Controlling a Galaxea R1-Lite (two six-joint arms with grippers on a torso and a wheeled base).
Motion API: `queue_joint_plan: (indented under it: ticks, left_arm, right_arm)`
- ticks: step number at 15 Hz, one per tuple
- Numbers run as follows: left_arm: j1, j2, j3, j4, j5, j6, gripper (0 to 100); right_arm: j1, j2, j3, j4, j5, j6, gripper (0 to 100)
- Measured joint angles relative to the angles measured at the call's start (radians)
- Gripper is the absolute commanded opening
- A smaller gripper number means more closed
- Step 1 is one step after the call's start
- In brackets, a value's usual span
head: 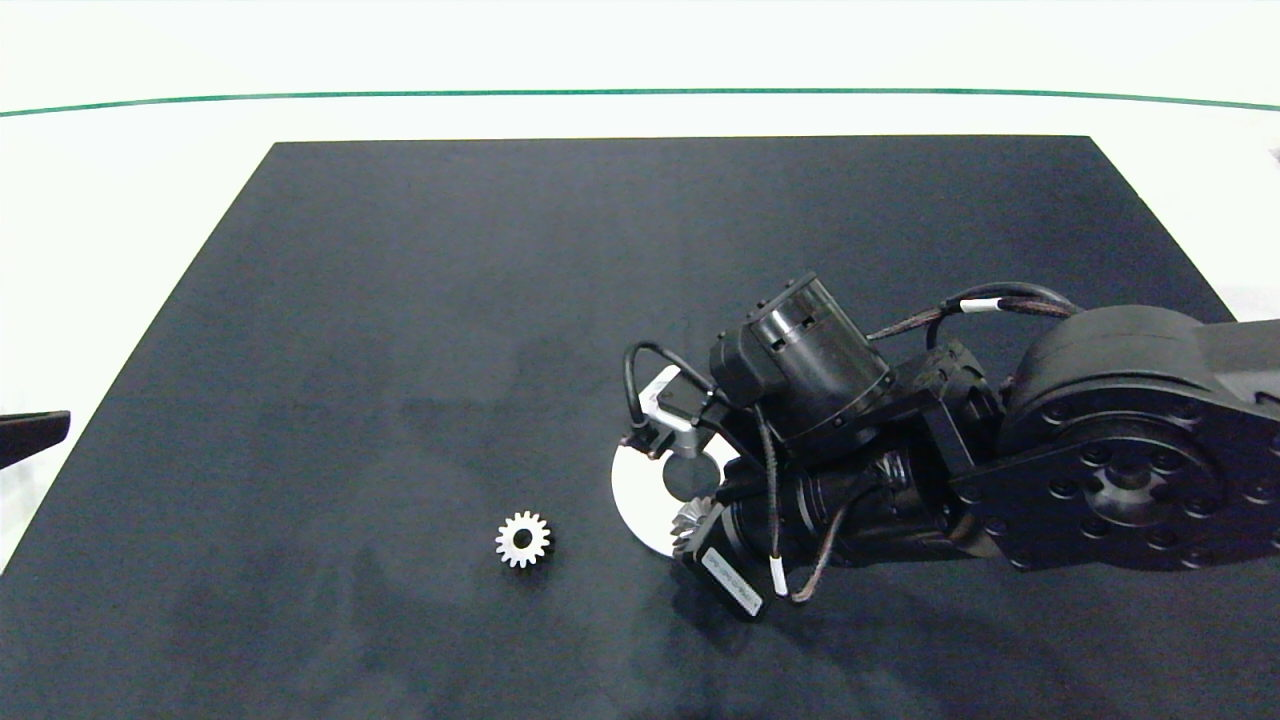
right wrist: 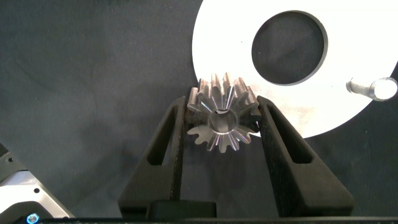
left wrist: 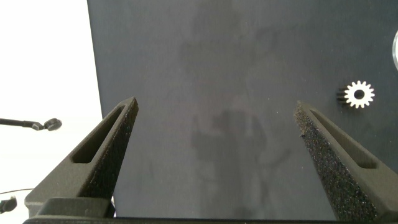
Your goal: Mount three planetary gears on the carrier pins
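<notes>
Gear pinched in right fingers over disc; left fingers wide, empty.

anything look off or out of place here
Nothing damaged or spilled. One planetary gear lies flat and loose on the black mat, apart from the white disc. The right gripper holds another gear at the disc's edge. The left gripper is open, idle.

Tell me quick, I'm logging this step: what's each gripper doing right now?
Left gripper: jaws open, empty, over the black mat.
Right gripper: jaws closed on a planetary gear, at the white disc's edge.
</notes>
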Motion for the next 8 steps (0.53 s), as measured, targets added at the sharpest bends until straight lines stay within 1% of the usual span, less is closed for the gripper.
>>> queue_joint_plan:
  ticks: [6,7,8]
  left_arm:
    - [0.003,-0.001,-0.002,0.000,0.000,0.000,100]
    - [0.005,0.000,-0.002,0.000,0.000,0.000,100]
    - [0.006,0.000,-0.002,0.000,0.000,0.000,100]
  right_arm:
    - [0.000,0.007,-0.002,-0.002,0.000,0.000,16]
    - [0.001,0.008,-0.003,-0.003,-0.005,0.000,16]
    - [0.001,0.011,-0.003,-0.001,-0.018,0.000,16]
